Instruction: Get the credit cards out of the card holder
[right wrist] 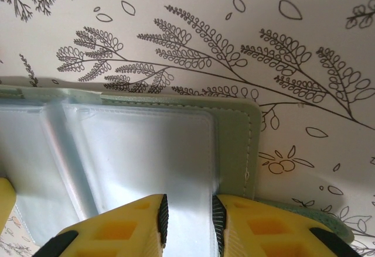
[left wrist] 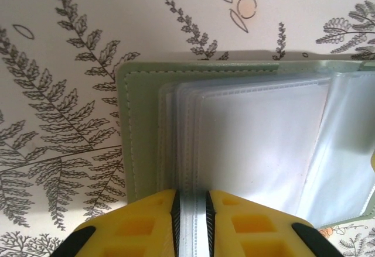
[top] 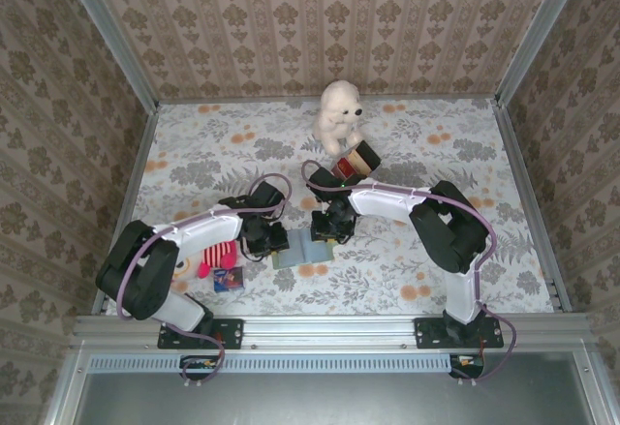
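Holder [top: 295, 251]: we see it lying open on the counter [top: 465, 154], between both arms.
Left fingers [left wrist: 176, 210]: narrowed, pinching a stack of its clear sleeves [left wrist: 252, 140] at their near edge.
Right fingers [right wrist: 163, 216]: part open, over the sleeves' edge just inside the green cover [right wrist: 234, 146].

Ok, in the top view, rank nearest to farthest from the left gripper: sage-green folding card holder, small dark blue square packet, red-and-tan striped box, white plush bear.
1. The sage-green folding card holder, pinched in the left gripper.
2. The small dark blue square packet, near-left.
3. The red-and-tan striped box, beyond, right.
4. The white plush bear, farthest back.
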